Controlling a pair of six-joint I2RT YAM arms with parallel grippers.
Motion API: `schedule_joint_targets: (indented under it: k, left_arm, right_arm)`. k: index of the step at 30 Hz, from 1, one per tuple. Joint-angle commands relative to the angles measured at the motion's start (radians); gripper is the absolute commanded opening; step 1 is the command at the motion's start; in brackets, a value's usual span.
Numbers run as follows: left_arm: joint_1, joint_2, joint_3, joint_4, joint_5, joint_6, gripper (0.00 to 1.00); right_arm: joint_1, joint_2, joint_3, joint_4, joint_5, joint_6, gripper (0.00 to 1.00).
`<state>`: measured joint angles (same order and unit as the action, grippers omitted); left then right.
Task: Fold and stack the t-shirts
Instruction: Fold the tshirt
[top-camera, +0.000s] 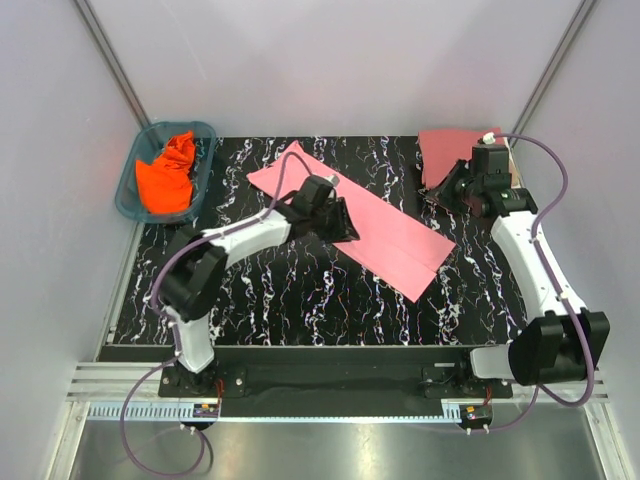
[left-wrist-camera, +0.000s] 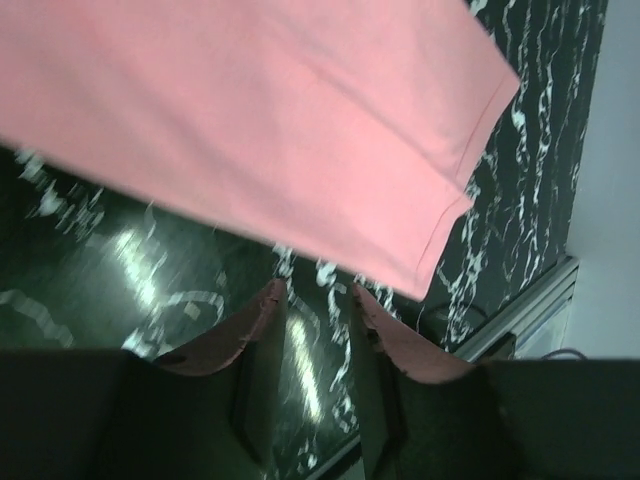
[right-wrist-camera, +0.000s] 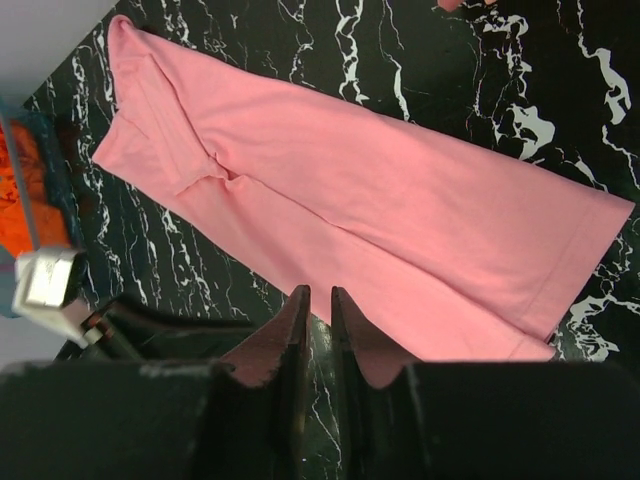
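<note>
Pink trousers (top-camera: 392, 238) flat on marbled table (top-camera: 300, 300); left end effector (left-wrist-camera: 315, 292) ajar, right end effector (right-wrist-camera: 320, 292) closed, both empty.

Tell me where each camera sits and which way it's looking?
Top external: high behind the arms, looking down on the table; both arms show.
Left wrist: on the left arm, facing the light pink trousers; left gripper shows.
Right wrist: on the right arm, facing those trousers; right gripper shows.
Shared: all three see the pink trousers.
</note>
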<state>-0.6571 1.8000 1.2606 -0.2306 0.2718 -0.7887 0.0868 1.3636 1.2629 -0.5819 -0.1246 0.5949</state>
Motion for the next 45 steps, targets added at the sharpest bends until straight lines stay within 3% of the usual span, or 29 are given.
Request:
schedule_joint_targets:
  k: [1, 8, 16, 28, 31, 35, 39, 41, 45]
  left_arm:
    - [-0.041, 0.105, 0.162, 0.125, 0.001, -0.027, 0.34]
    - [-0.098, 0.350, 0.350, 0.045, 0.009, -0.032, 0.36]
    - [-0.136, 0.386, 0.338, -0.058, -0.065, -0.024, 0.36]
    - [-0.139, 0.222, -0.024, -0.019, -0.063, -0.033, 0.37]
    - [-0.139, 0.118, -0.133, -0.027, -0.062, -0.032, 0.37]
    - [-0.130, -0.028, -0.277, -0.123, -0.161, -0.001, 0.38]
    - [-0.047, -0.198, -0.447, -0.164, -0.128, -0.017, 0.41]
    - [-0.001, -0.307, -0.422, -0.182, -0.153, 0.008, 0.42]
    - [0.109, -0.350, -0.227, -0.286, -0.195, 0.130, 0.43]
  right_arm:
    - [-0.001, -0.066, 0.003, -0.033, -0.014, -0.029, 0.21]
    - [-0.002, -0.119, -0.011, -0.068, -0.013, -0.066, 0.22]
    - [-0.001, -0.136, -0.019, -0.082, 0.013, -0.084, 0.22]
    - [-0.002, -0.124, -0.059, -0.078, -0.024, -0.083, 0.25]
    - [-0.002, -0.129, -0.077, -0.078, -0.040, -0.084, 0.25]
    - [-0.001, -0.149, -0.106, -0.079, -0.066, -0.073, 0.25]
    - [-0.001, -0.184, -0.135, -0.056, -0.090, -0.057, 0.26]
    - [0.001, -0.182, -0.138, -0.039, -0.099, -0.043, 0.27]
    - [-0.001, -0.158, -0.125, -0.033, -0.118, -0.037, 0.27]
